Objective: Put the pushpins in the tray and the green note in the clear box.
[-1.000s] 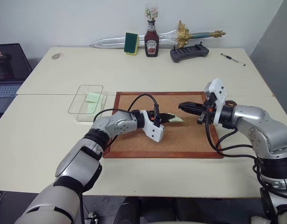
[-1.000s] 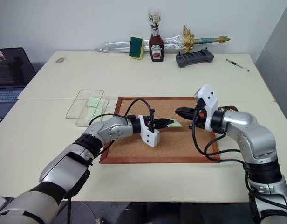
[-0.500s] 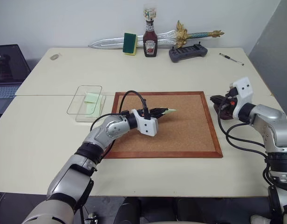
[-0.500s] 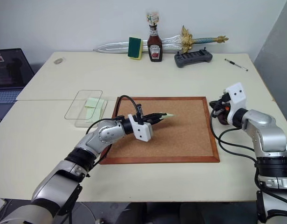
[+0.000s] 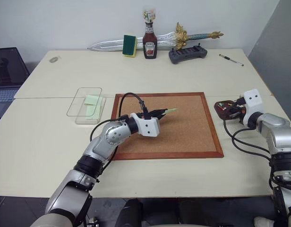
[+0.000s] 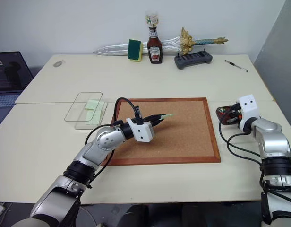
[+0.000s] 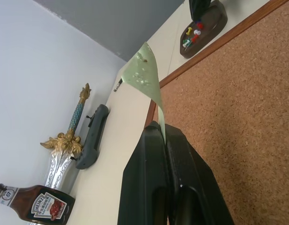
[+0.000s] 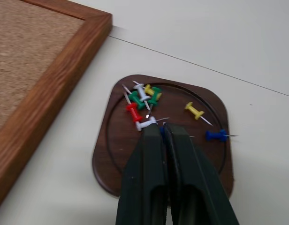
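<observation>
Pushpins (image 8: 144, 105) in tray (image 8: 111, 159), right wrist view

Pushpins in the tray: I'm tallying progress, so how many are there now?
At least 8 pushpins lie in the tray: green, white, yellow and red ones clustered together, another white at the right gripper tips, a yellow and a blue apart. The fingers may hide more.

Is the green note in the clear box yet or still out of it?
Out. The left hand holds the green note above the cork board, apart from the clear box, which already has another green slip inside.
</observation>
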`<move>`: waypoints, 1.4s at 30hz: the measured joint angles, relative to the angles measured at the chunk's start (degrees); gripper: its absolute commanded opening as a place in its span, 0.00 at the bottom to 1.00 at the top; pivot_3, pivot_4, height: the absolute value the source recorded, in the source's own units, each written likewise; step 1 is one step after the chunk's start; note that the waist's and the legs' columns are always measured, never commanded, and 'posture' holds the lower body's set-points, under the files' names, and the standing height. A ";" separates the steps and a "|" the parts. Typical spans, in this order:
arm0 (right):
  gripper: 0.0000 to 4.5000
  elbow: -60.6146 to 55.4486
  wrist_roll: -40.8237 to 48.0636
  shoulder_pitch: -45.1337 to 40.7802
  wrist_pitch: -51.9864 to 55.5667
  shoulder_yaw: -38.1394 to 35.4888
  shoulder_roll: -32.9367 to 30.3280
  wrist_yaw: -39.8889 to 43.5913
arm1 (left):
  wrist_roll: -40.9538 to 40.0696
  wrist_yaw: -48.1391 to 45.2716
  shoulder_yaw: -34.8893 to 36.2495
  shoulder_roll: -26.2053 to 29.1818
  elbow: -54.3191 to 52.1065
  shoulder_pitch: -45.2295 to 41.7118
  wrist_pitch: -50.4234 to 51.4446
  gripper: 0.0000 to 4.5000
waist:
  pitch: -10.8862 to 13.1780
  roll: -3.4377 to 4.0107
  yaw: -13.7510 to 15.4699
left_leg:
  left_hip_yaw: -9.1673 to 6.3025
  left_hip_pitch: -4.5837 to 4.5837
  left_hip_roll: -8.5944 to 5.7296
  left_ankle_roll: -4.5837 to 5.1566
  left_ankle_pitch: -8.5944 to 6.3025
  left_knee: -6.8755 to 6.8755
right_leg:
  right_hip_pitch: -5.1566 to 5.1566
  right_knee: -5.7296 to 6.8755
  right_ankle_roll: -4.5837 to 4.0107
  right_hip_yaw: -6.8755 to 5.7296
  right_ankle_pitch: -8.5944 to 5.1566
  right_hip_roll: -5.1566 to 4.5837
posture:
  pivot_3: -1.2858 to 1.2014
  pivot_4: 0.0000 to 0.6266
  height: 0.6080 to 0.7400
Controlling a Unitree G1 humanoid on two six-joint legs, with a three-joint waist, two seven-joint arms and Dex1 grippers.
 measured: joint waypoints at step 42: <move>1.00 -22.37 13.10 1.91 -1.13 2.07 2.79 20.26 | -11.25 4.42 18.13 -1.88 -22.91 10.96 34.92 0.00 | 0.00 0.00 -0.83 | -0.04 0.06 0.17 0.03 -0.02 0.00 | -0.01 0.07 0.00 -0.02 -0.01 0.13 | 0.52 0.24 1.00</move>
